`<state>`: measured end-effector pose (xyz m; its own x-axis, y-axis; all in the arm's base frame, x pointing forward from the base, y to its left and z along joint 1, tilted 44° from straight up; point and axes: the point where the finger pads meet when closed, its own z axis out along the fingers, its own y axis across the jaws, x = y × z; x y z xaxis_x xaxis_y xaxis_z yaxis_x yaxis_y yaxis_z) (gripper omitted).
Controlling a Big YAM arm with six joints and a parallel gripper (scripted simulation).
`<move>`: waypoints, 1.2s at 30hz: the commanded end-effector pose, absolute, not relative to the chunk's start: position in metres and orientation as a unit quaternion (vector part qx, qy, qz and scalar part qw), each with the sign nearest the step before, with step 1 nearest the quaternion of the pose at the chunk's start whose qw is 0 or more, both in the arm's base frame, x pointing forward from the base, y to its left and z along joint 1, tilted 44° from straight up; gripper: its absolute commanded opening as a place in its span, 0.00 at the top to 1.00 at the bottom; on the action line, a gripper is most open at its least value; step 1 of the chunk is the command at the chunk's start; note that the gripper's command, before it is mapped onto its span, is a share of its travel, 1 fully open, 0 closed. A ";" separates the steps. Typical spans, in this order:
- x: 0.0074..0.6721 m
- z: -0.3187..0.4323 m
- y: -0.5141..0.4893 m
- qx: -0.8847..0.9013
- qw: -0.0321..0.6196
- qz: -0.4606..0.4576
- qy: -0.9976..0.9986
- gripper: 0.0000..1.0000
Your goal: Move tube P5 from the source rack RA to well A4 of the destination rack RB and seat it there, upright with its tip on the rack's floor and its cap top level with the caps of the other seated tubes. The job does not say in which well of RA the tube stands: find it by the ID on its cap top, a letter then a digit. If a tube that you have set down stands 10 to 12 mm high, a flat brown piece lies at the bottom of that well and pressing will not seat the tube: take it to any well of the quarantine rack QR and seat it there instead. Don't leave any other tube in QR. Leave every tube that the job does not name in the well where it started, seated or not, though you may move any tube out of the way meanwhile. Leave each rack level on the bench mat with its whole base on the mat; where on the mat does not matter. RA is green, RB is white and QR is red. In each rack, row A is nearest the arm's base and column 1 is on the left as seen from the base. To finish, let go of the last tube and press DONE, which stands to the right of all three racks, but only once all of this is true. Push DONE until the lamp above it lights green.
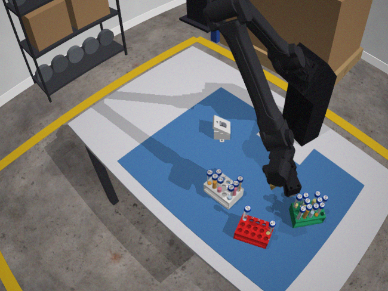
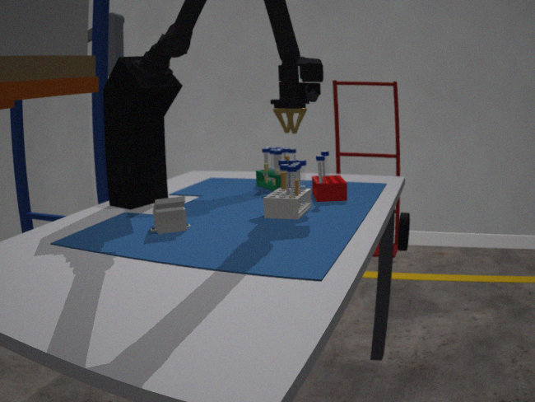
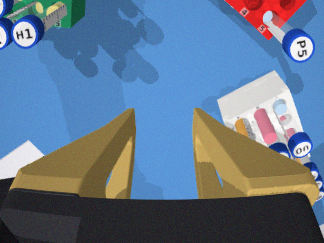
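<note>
Tube P5 (image 3: pixel 298 45) (image 1: pixel 246 211) (image 2: pixel 320 168) stands in the corner well of the red rack QR (image 1: pixel 251 241) (image 2: pixel 330 190) (image 3: pixel 271 5) at the column 5 end, on the side toward the white rack. Its cap ID reads in the wrist view. My gripper (image 3: pixel 164 118) (image 2: pixel 290 131) is partly open with nothing between its fingertips, high above the mat between the racks. The white rack RB (image 1: pixel 218 197) (image 2: pixel 281 208) (image 3: pixel 255 95) holds several blue-capped tubes and shows open wells near its middle; I cannot tell which is A4. The green rack RA (image 1: pixel 308 222) (image 2: pixel 261 180) (image 3: pixel 75 14) holds several tubes.
A second tube (image 1: pixel 271 224) (image 2: pixel 325 158) stands at the other end of QR. Cap H1 (image 3: pixel 25 33) shows at RA's edge. The pale DONE box (image 1: pixel 221 134) (image 2: pixel 169 219) stands on the blue mat (image 1: pixel 175 141), well apart from the racks.
</note>
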<state>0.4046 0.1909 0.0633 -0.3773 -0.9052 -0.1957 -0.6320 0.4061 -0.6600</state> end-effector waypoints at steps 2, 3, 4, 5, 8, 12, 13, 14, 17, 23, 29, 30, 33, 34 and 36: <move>0.417 0.088 0.188 -0.531 0.275 -0.267 0.755 0.70; 0.418 0.089 0.182 -0.532 0.273 -0.268 0.755 0.70; 0.416 0.079 0.200 -0.549 0.264 -0.263 0.748 0.70; 0.419 0.081 0.204 -0.548 0.264 -0.266 0.748 0.70; 0.427 0.088 0.220 -0.548 0.264 -0.266 0.748 0.70; 0.439 0.097 0.241 -0.539 0.268 -0.263 0.754 0.70; 0.442 0.100 0.245 -0.539 0.269 -0.263 0.753 0.70; 0.445 0.102 0.250 -0.539 0.269 -0.263 0.753 0.70; 0.454 0.108 0.260 -0.538 0.269 -0.263 0.754 0.70; 0.462 0.115 0.279 -0.539 0.270 -0.263 0.753 0.70; 0.468 0.125 0.265 -0.523 0.277 -0.265 0.761 0.70; 0.468 0.125 0.265 -0.522 0.280 -0.265 0.761 0.70; 0.462 0.122 0.272 -0.533 0.279 -0.263 0.754 0.70; 0.460 0.120 0.275 -0.536 0.279 -0.262 0.753 0.70; 0.460 0.120 0.275 -0.536 0.279 -0.262 0.753 0.70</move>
